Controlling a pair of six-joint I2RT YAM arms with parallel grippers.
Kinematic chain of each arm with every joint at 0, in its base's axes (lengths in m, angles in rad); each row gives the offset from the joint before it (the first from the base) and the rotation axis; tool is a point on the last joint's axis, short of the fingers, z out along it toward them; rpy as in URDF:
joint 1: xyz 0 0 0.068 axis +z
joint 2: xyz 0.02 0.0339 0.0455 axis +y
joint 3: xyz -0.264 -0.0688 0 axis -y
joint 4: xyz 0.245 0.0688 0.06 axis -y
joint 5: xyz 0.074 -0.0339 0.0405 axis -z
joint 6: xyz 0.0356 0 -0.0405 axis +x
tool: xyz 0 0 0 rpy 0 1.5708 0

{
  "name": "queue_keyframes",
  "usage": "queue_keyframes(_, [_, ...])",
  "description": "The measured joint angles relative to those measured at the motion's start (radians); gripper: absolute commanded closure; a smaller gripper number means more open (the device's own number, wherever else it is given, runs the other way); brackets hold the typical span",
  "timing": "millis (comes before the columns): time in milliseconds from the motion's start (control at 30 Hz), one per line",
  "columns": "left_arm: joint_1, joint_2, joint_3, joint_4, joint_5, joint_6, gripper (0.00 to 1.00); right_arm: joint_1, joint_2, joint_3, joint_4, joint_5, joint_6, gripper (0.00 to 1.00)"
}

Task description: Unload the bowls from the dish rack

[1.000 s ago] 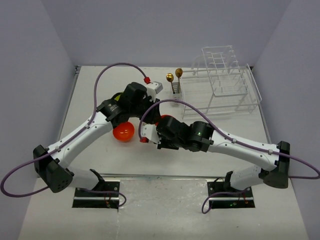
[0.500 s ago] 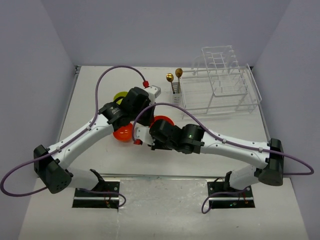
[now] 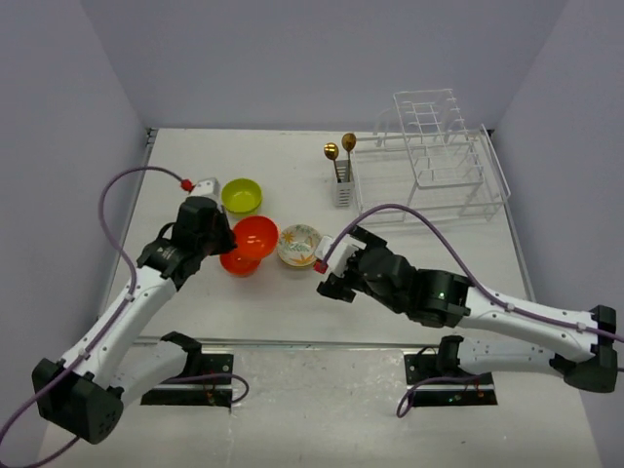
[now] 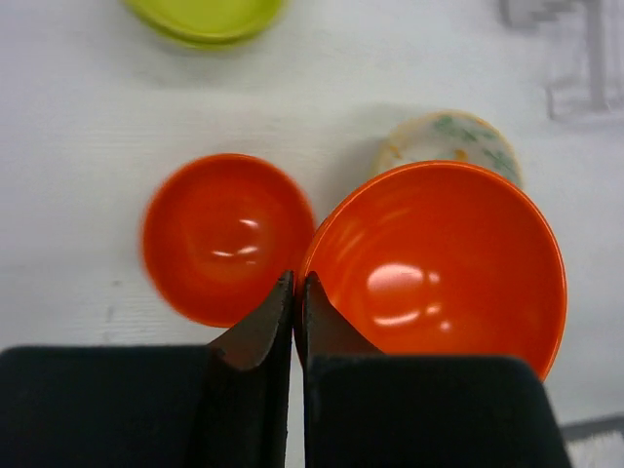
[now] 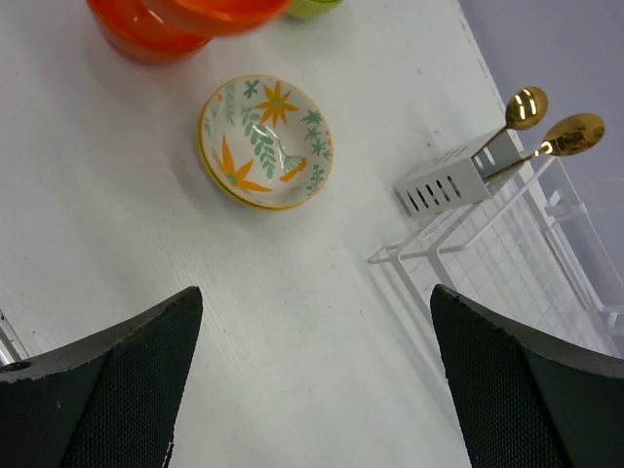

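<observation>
My left gripper (image 4: 297,280) is shut on the near rim of an orange bowl (image 4: 439,263), held tilted above the table. Beside it, a second orange bowl (image 4: 227,237) rests on the table. From above, the held orange bowl (image 3: 258,234) overlaps the lower orange bowl (image 3: 238,263). A lime-green bowl (image 3: 241,195) sits behind them. The cream floral bowl (image 5: 266,141) stands upright on the table, ahead of my right gripper (image 5: 314,292). That gripper is wide open and holds nothing. No bowls show in the white dish rack (image 3: 444,166) at the back right.
Two gold spoons (image 3: 340,147) stand in the cutlery caddy (image 3: 343,190) on the rack's left side, about a hand's width behind the floral bowl. Grey walls close in the table on the left, back and right.
My right gripper opened and left the floral bowl on the table. The left arm pulled back to the left, its jaws shutting on an orange bowl.
</observation>
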Motion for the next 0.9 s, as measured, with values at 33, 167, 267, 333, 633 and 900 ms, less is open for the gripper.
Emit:
queue_keyframes(33, [0.074,-0.048,-0.037,0.003,-0.005,-0.016,1.00,0.000,-0.041,-0.026,0.021,0.010,0.010,0.01])
queue_keyframes(167, [0.241,-0.164,-0.117,0.028,-0.049,-0.066,1.00,0.001,-0.198,-0.101,0.100,0.047,0.055,0.01])
queue_keyframes(267, [0.282,-0.176,-0.159,0.064,-0.084,-0.098,1.00,0.001,-0.278,-0.129,0.150,0.068,0.098,0.01])
queue_keyframes(333, [0.301,-0.161,-0.186,0.079,-0.099,-0.112,1.00,0.001,-0.320,-0.138,0.162,0.068,0.123,0.01])
queue_keyframes(633, [0.314,-0.133,-0.330,0.158,-0.092,-0.153,1.00,0.001,-0.371,-0.181,0.181,0.037,0.185,0.01])
queue_keyframes(900, [0.314,-0.122,-0.365,0.238,-0.066,-0.150,1.00,0.001,-0.343,-0.189,0.181,0.008,0.195,0.01])
